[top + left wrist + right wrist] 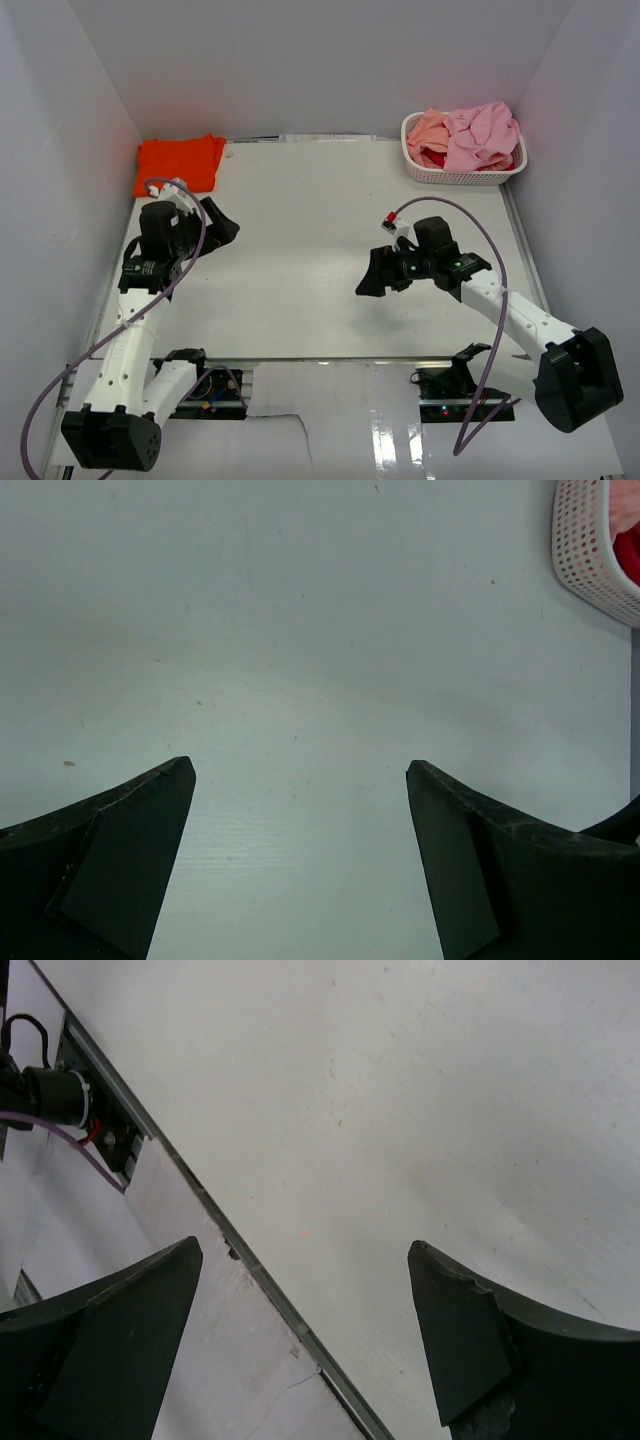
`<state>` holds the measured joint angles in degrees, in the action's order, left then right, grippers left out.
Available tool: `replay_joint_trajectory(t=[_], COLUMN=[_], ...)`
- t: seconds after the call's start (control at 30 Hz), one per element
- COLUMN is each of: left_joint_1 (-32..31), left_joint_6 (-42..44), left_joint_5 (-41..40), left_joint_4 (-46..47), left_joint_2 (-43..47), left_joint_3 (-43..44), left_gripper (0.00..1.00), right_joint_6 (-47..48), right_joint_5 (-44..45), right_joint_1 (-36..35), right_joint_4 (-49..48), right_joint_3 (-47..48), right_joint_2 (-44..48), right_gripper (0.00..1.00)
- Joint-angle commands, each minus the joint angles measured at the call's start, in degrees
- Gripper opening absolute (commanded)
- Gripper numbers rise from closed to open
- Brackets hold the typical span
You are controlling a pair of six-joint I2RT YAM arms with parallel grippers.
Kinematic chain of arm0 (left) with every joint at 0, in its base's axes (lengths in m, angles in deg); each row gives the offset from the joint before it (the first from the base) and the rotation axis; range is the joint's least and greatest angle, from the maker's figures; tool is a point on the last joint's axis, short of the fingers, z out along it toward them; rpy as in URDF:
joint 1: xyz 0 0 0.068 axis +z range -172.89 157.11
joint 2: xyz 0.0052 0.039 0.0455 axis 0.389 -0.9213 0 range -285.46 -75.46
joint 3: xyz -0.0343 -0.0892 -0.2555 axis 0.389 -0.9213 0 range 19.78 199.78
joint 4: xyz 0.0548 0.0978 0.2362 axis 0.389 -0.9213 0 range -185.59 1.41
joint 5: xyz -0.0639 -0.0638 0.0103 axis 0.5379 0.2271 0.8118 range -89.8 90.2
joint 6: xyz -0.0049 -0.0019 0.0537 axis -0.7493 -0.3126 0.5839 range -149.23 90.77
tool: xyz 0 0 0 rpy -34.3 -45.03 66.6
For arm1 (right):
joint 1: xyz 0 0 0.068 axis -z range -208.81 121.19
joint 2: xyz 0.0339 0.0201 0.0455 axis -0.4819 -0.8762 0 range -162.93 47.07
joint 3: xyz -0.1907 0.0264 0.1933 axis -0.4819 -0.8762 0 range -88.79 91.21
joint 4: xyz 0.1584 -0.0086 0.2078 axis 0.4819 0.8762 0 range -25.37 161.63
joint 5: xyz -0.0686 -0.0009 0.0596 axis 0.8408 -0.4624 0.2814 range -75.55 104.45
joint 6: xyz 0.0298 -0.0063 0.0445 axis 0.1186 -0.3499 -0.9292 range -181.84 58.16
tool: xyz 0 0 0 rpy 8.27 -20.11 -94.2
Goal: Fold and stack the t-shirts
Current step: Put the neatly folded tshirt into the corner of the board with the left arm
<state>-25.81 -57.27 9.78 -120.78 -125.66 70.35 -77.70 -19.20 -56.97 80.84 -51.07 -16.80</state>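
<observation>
We list one orange-red t-shirt (pixel 178 163), folded flat on the desk (pixel 300 220). It lies well apart from the basket (pixel 460 175), at the other end of the same far edge.

Heaped in the basket we count a pink t-shirt (pixel 482 135), a salmon-peach t-shirt (pixel 427 130) and a dark red t-shirt (pixel 434 158).

We find the left claw (pixel 226 228) spread wide and empty, far from the basket.

The right claw (pixel 368 275) is likewise wide and empty, on the basket's near side.

The far-left orange-red t-shirt (pixel 178 163) is soft matt cloth. The far-right basket (pixel 460 175) seems perforated plastic; the table (pixel 300 270) is smooth and matt.
</observation>
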Motion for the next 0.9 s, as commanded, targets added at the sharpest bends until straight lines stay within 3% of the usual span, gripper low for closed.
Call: replay_joint_trajectory(t=[0.0, 0.4, 0.67, 0.87], left_joint_1=[-0.3, -0.3, -0.3, -0.3], left_joint_6=[2.3, 6.7, 7.8, 7.6], left_joint_5=[3.9, 5.6, 5.1, 4.6], left_joint_4=[-5.7, -5.6, -5.6, -5.6], left_joint_2=[-1.2, 0.8, 0.9, 0.2], left_joint_3=[1.0, -1.1, -0.8, -0.9], left_gripper=[0.98, 0.98, 0.98, 0.98], right_joint_6=[0.4, 7.7, 9.9, 9.9], right_joint_5=[4.8, 17.6, 19.5, 18.4], right_joint_1=[-0.2, -0.3, -0.3, -0.3], right_joint_4=[-1.2, -2.7, -6.0, -5.5], right_joint_3=[3.9, 5.7, 4.7, 4.9], right_joint_2=[2.2, 12.6, 19.2, 17.7], right_gripper=[0.90, 0.90, 0.90, 0.90])
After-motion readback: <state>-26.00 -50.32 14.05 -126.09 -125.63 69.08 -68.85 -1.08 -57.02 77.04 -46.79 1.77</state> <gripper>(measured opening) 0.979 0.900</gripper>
